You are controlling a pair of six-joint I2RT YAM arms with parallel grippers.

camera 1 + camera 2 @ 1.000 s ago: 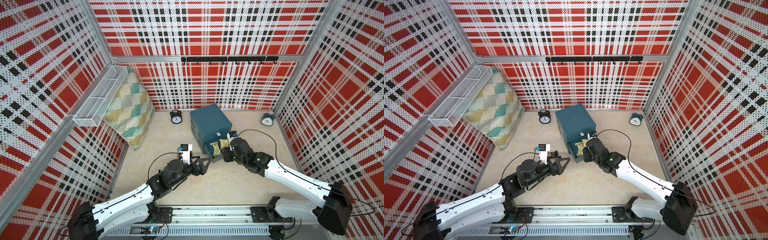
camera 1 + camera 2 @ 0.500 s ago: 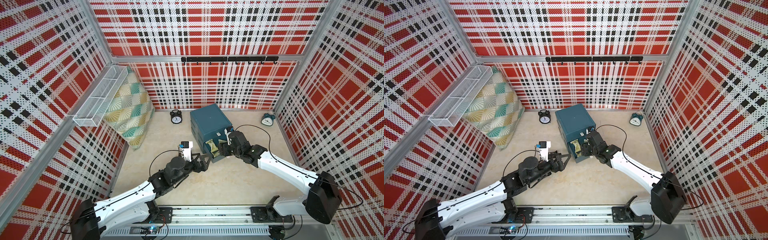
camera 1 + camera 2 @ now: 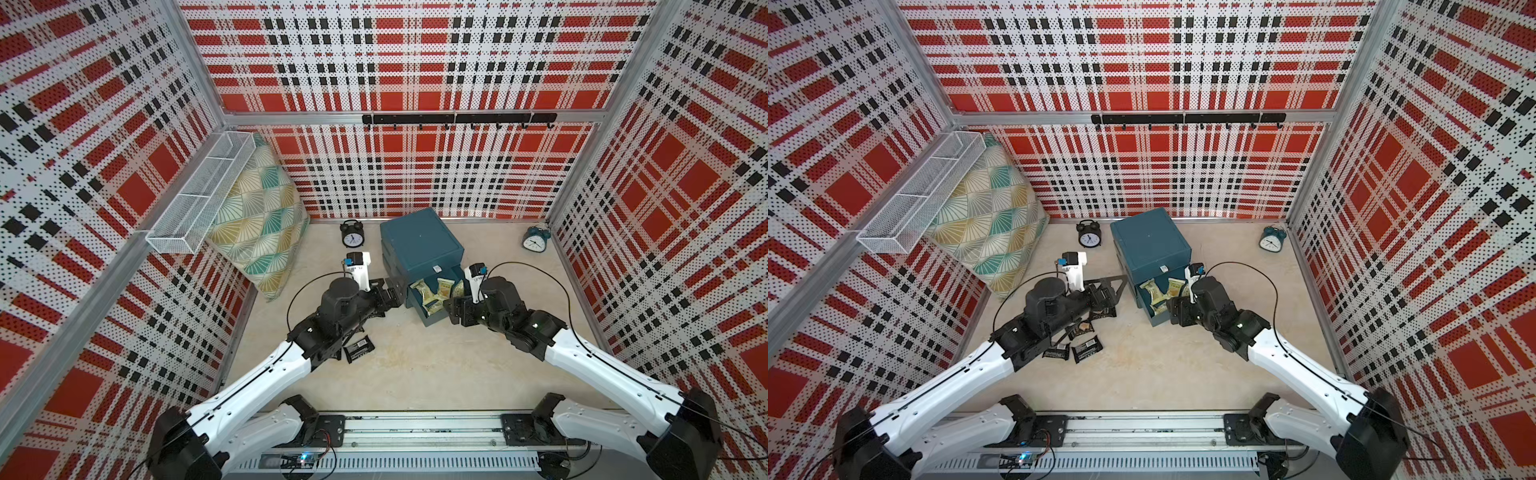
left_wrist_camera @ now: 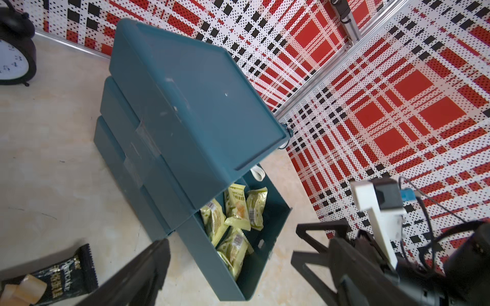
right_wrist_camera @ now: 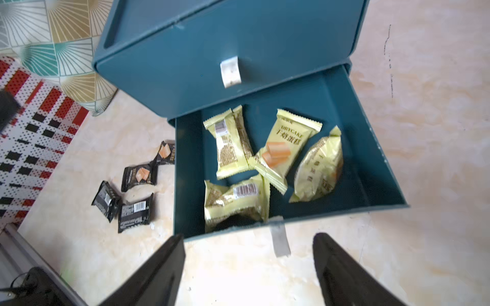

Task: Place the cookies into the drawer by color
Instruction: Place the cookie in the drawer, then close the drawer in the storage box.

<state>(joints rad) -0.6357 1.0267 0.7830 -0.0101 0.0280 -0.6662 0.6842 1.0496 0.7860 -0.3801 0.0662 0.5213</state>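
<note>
Okay, black cookies [image 3: 1086,348] sit nearest our left fingers [image 4: 138,273], wide open, empty; right fingers [image 5: 159,270] open, empty, fronting drawer [image 5: 371,159]

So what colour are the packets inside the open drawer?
Pale yellow-green packets, lying in the open drawer; the right wrist view shows them best.

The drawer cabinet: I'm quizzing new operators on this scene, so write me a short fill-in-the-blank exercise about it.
1. The cookies in the open drawer are all ___.
2. The loose cookies on the floor are ___.
3. The next drawer up is ___.
4. The right gripper is ___ and empty.
Missing words: yellow, black, closed, open.
</note>
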